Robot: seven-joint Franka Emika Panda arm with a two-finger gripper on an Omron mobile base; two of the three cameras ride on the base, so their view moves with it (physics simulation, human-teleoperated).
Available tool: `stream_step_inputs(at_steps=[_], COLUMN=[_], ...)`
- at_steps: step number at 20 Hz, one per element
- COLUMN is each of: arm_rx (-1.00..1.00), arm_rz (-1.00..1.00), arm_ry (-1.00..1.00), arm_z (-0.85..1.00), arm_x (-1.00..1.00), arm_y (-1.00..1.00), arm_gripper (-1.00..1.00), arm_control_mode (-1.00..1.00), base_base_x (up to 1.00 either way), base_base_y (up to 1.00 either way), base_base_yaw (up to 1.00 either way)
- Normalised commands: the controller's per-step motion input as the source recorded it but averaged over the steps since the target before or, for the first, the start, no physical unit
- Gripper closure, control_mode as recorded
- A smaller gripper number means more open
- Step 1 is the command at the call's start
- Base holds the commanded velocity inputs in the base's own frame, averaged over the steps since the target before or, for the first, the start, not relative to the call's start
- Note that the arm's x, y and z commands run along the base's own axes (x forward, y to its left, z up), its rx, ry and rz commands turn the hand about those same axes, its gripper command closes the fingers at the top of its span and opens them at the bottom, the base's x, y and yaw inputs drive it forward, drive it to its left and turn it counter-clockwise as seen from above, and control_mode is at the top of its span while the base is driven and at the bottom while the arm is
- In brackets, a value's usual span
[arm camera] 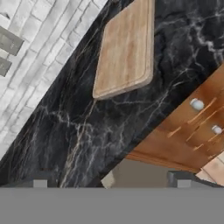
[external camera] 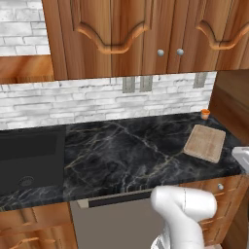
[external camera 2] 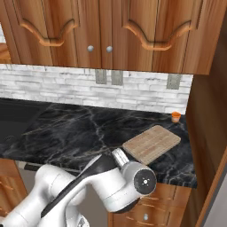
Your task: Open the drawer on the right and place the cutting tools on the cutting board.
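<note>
In the left base view the cutting board (external camera: 205, 142) lies flat on the dark marbled table (external camera: 126, 155), at its right end and turned a little askew, with a small orange cup (external camera: 205, 114) just behind it by the white brick wall (external camera: 97, 99). A black sink (external camera: 29, 158) is sunk into the left end of the table, and carved wall cabinets (external camera: 131, 34) with round knobs hang above. Below the table's front edge on the right, the drawer (external camera: 216, 187) sits shut, its small round knob facing out, and the white arm (external camera: 182, 214) rises in front of it. In the right base view the cutting board (external camera 2: 151, 142) rests near the table's front right edge with nothing on it, the orange cup (external camera 2: 176, 116) apart from it toward the back corner, and the arm's (external camera 2: 97, 184) elbow bulks low before the lower cabinets, where a drawer front (external camera 2: 146, 216) with a knob shows under the table. In the hand view the hand (arm camera: 111, 183) stands wide open and grips nothing, its two finger tips (arm camera: 40, 183) far apart; ahead lie the board (arm camera: 124, 50) on the table (arm camera: 100, 118) and the closed reddish-brown drawer fronts (arm camera: 192, 127) with two pale knobs.
</note>
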Motion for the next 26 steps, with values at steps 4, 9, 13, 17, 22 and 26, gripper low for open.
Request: stream_step_inputs(at_steps=[4, 9, 13, 17, 22, 26], arm_rx=[-0.19, -0.38, -0.39, -0.31, -0.08, 0.00], arm_rz=[0.20, 0.29, 0.29, 0.23, 0.05, -0.07], arm_ry=[-0.33, -0.32, -0.38, -0.40, -0.10, -0.06], arm_z=[-0.77, -0.74, -0.63, -0.56, -0.14, -0.04], arm_x=[-0.20, -0.23, -0.26, -0.08, 0.00, 0.17], arm_y=[-0.22, -0.09, -0.06, -0.07, -0.01, -0.48], arm_gripper=[-1.00, -1.00, -1.00, -1.00, -1.00, -1.00], arm_control_mode=[-1.00, -1.00, -1.00, -1.00, -1.00, -1.00], base_base_x=[0.00, 0.00, 0.00, 0.00, 0.00, 0.00], base_base_y=[0.00, 0.00, 0.00, 0.00, 0.00, 0.00], base_base_yaw=[0.00, 0.00, 0.00, 0.00, 0.00, 0.00])
